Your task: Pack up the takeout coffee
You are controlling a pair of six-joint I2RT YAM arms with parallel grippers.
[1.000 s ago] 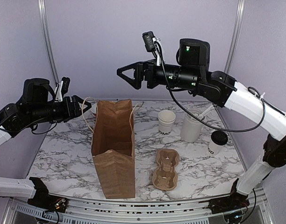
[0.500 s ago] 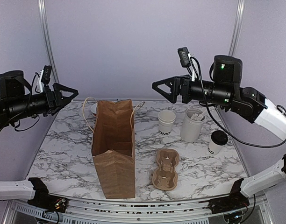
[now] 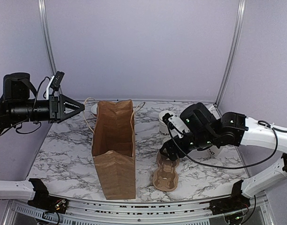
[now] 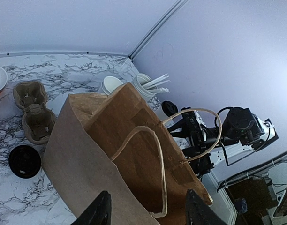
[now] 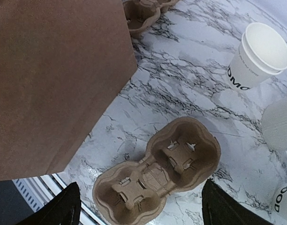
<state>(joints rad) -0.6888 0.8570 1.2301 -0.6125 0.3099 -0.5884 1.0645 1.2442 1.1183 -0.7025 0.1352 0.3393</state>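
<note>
The takeout coffee cup [image 5: 283, 202], white with black lettering, stands at the lower right edge of the right wrist view. Its black lid [image 4: 169, 108] shows past the bag in the left wrist view. In the top view my right arm hides most of it. My right gripper [image 3: 166, 151] is open and empty, well above a brown pulp cup carrier [image 3: 166, 172], which also shows between the fingers [image 5: 157, 171]. My left gripper [image 3: 77, 108] is open and empty, held high to the left of the upright brown paper bag [image 3: 114, 147], looking into its open mouth [image 4: 134, 154].
A stack of nested white cups [image 5: 258, 54] and a tall white tub with utensils [image 4: 150, 86] stand behind the carrier. Behind the bag lie a second pulp carrier [image 4: 33, 112], a loose black lid [image 4: 24, 161] and a white bowl [image 3: 94, 109].
My right arm has swung from high at the back down toward the cup carrier, now covering the coffee cup. My left gripper has risen slightly.
</note>
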